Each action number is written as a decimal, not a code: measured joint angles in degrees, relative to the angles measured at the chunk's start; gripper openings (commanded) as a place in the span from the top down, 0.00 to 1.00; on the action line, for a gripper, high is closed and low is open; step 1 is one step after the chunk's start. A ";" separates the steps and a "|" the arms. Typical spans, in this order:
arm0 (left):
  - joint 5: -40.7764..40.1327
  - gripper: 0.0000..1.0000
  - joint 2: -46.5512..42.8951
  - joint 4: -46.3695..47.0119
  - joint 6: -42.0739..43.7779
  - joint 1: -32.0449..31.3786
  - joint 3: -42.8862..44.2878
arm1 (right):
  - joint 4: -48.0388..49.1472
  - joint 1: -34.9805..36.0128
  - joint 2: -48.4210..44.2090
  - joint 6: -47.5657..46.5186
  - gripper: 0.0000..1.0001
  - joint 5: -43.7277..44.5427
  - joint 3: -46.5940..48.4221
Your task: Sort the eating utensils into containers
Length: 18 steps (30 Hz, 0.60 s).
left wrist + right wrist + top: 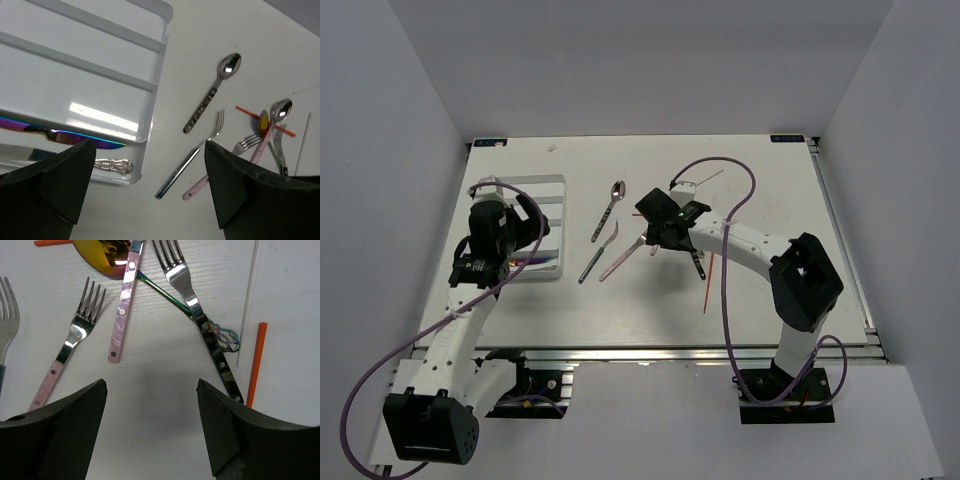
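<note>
Well, hovering wide open and gripping nothing on both sides: left gripper (149,145) over tray (155,90) corner, right gripper (151,383) over crossed forks (183,279), sticks (256,360) crowding alongside.

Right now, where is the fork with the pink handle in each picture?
Top external: the pink-handled fork lies slanted near the middle of the table.
Left wrist: lower right of the middle, handle end nearest the camera.
Right wrist: left side, tines pointing up.
Shared landmark: the blue-handled fork lies just left of it in every view.
</note>
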 measured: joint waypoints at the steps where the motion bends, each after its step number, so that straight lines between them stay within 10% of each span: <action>1: 0.33 0.02 -0.63 -0.02 0.68 -0.76 -0.94 | 0.46 -0.22 -0.09 -1.01 0.23 -0.09 -0.44; 9: 0.02 0.02 1.25 -1.07 3.28 -2.54 -2.16 | 13.66 -6.69 -5.33 -22.80 0.48 -10.08 -13.22; 18: 0.33 0.02 1.18 -0.85 4.15 -3.30 -2.16 | 17.86 -15.89 -4.66 -38.10 0.48 -20.94 -13.00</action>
